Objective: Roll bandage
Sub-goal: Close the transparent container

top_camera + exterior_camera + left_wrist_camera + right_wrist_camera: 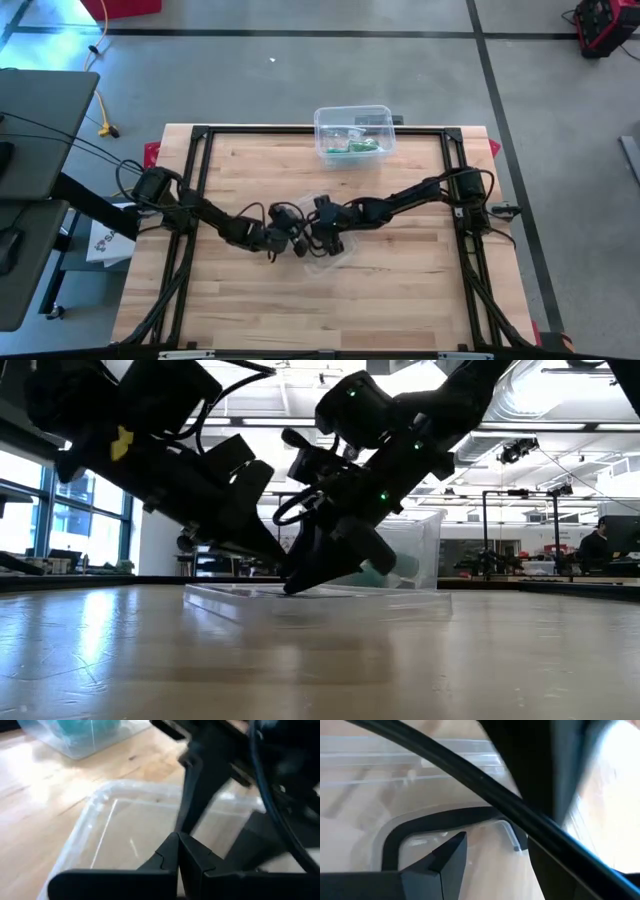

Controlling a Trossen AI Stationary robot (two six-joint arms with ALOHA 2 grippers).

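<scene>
Jaws: my left gripper (177, 865) is closed on nothing, my right gripper (325, 240) spread open, both meeting over a clear lid (330, 262) at the desk (400, 290) centre. Bandages (355, 146) sit in a tub (353, 133) by the far edge. Crowded arms could collide.

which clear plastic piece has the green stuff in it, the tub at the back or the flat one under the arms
The clear tub at the table's back edge; green items show through it. The flat clear lid under both arms lies empty.

Bandage not discernible — only rolls (teal) in container (354, 134).
</scene>
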